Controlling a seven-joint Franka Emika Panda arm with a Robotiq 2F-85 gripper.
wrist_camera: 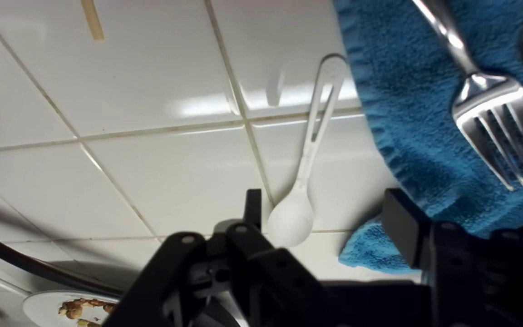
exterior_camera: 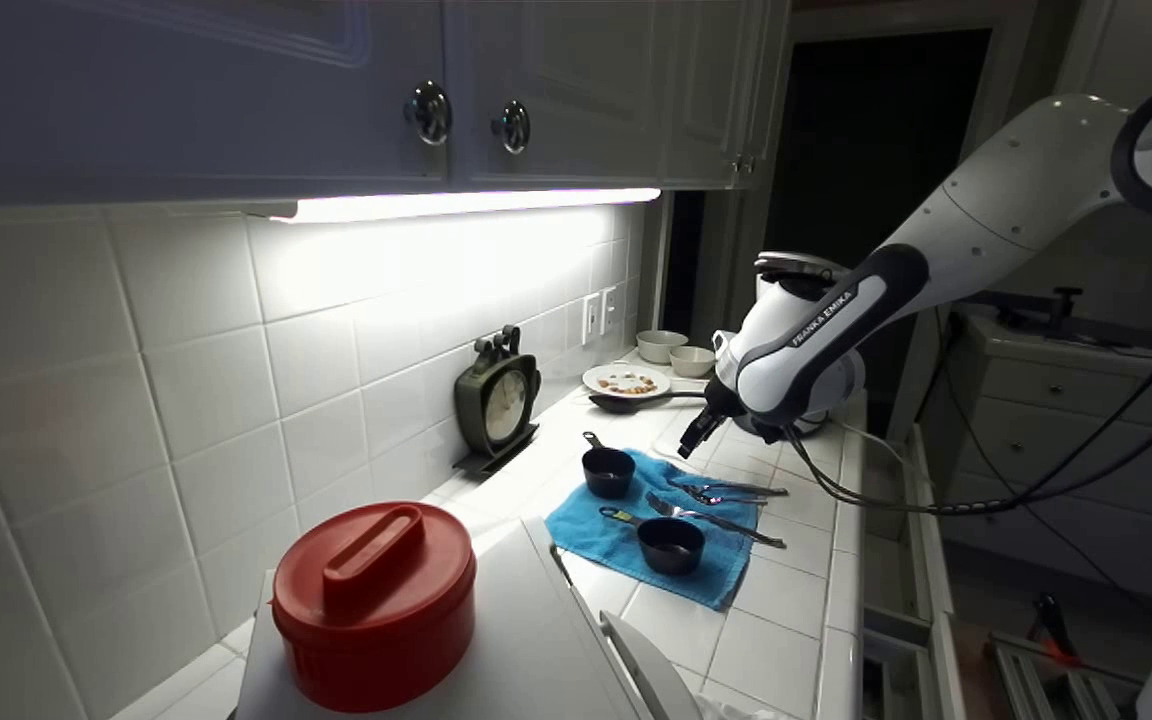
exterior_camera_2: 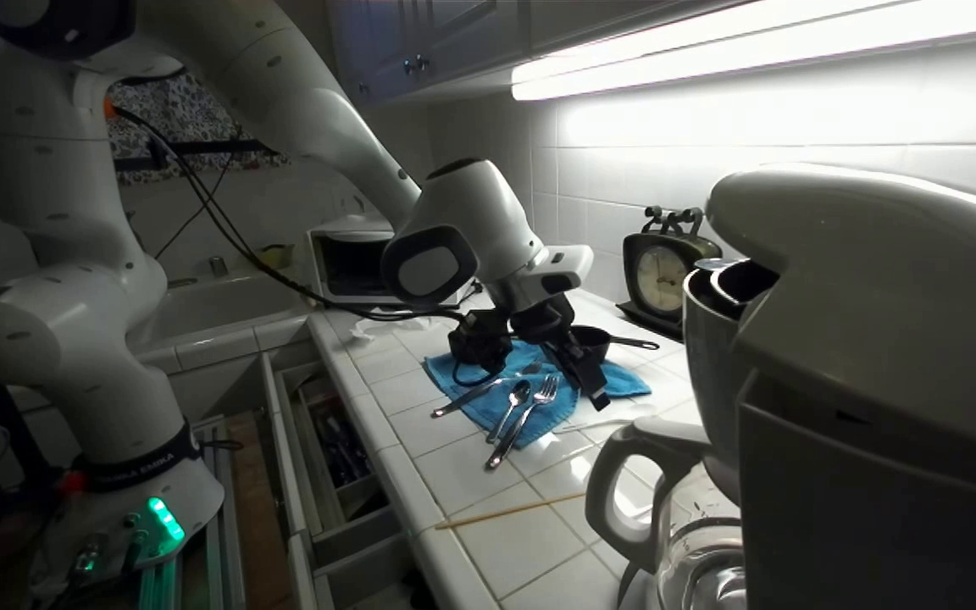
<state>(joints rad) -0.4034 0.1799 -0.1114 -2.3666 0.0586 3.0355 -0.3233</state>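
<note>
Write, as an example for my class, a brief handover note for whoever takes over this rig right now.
Jaws: open, holding nothing; in the wrist view the white spoon shows its bowl end between them.
Things: the spoon lies on the tiled counter beside the blue cloth; a metal fork lies on the cloth.
Done: the jaws stand parted near the spoon, which rests loose on the tiles.
Left: the spoon is ungripped; lifting it would probably need the jaws closed on it first.

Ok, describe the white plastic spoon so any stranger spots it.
On the white tiled counter, find the blue towel. Close beside its edge, not on it, lies the plastic spoon. Unlike the metal spoon and metal fork nearby, it is all white, with a slotted handle.
</note>
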